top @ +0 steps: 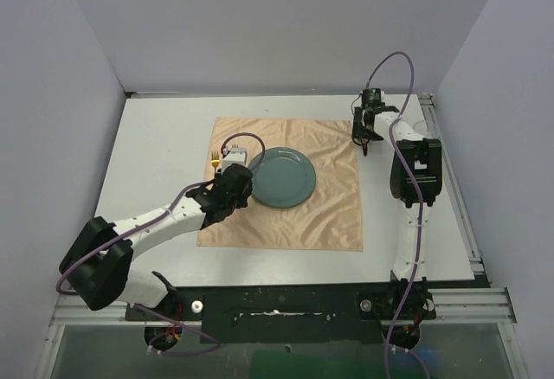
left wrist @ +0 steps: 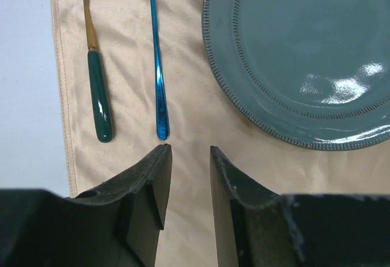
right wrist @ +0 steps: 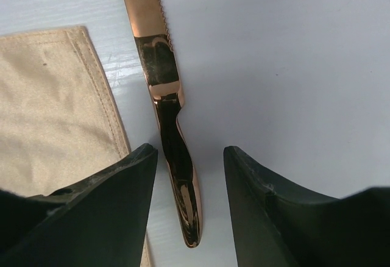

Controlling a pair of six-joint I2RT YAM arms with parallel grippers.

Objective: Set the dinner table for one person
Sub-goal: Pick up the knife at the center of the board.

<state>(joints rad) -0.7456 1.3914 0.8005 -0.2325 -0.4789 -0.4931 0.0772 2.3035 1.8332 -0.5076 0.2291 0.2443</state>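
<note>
The dinner table (top: 156, 137) carries a peach cloth (top: 329, 215) with a teal plate (top: 281, 177) on it. In the left wrist view a gold utensil with a dark green handle (left wrist: 97, 90) and a slim blue utensil handle (left wrist: 157, 66) lie side by side on the cloth, left of the plate (left wrist: 304, 53). My left gripper (left wrist: 190, 151) hangs open just short of the blue handle's end, with nothing between its fingers. My right gripper (right wrist: 189, 151) is open, low over a rose-gold knife (right wrist: 167, 114) on bare table beside the cloth's edge (right wrist: 91, 96). The knife's handle lies between the fingers, nearer the left one.
Aluminium rails (top: 459, 197) run along the table's right and near edges. Grey walls close in the table on three sides. The right arm (top: 415, 171) stands over the table's right strip, and the left arm (top: 156, 223) reaches in across the cloth's lower left corner.
</note>
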